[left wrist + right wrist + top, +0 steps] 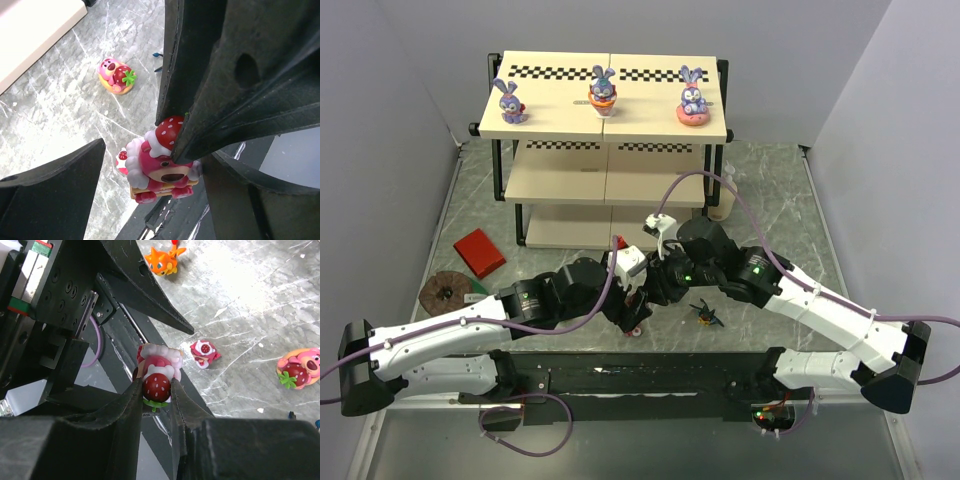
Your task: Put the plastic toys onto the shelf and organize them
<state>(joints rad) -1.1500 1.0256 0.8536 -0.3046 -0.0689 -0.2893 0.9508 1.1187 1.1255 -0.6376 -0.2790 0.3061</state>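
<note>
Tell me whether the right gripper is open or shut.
Shut on the red-pink figure: in the right wrist view the right gripper has both fingers pressed against its strawberry top.

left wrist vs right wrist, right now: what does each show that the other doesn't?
Left wrist only: a cream shelf board corner and the face of the strawberry-capped pink toy. Right wrist only: the orange spiky creature, and the right gripper shut on that toy's strawberry. Both: that toy, plus a second pink toy sitting on the marble table.
</note>
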